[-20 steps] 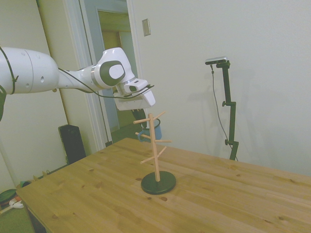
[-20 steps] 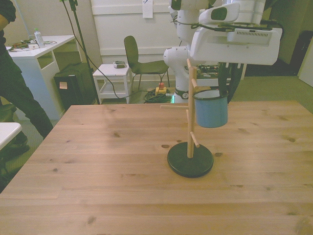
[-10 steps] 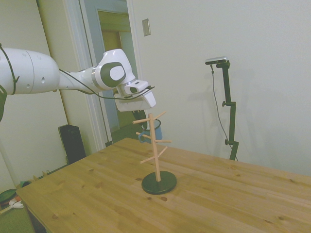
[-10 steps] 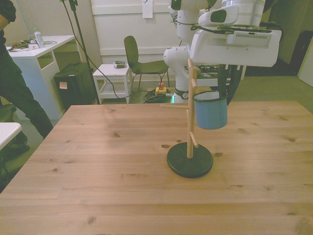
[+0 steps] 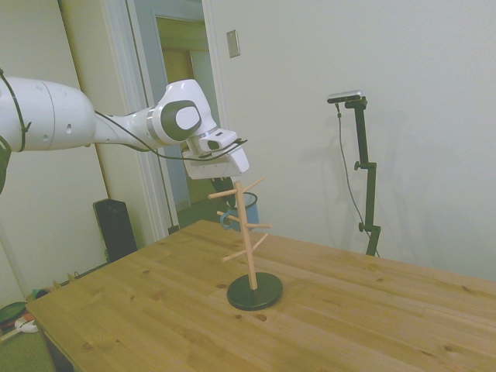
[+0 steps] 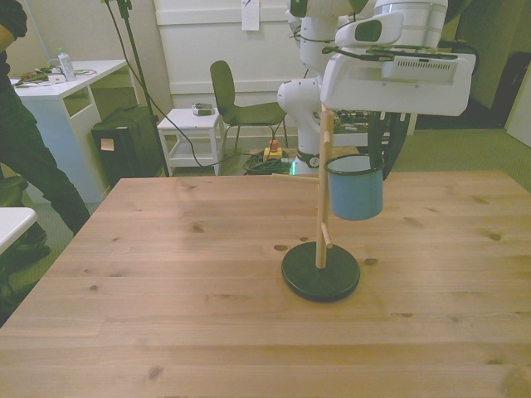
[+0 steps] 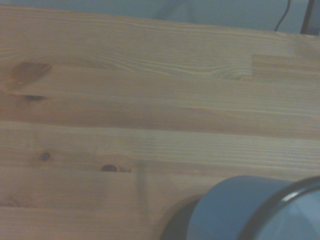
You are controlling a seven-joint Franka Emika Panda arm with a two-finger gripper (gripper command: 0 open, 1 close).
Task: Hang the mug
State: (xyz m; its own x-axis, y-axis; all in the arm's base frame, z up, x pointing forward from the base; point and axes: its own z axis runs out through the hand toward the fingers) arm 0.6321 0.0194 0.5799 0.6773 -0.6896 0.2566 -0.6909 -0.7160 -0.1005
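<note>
Hanging upright beside the peg stand (image 6: 322,207) — light-blue mug (image 6: 356,187), dark-rimmed; gripper (image 6: 365,141) state unclear.

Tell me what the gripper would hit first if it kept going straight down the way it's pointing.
Probably the mug, which hangs right under the gripper beside the wooden peg stand. Below the mug lies the table. Depth is unclear, so the stand's pegs could come first.

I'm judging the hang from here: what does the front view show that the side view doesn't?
Only the front view shows the whole mug, upright beside the peg stand's post on the front view's right, under the hand's housing, plus a person at the left edge. Only the side view shows the pegs spread clearly, with the mug mostly hidden behind them. Both show the stand's dark base on the table.
</note>
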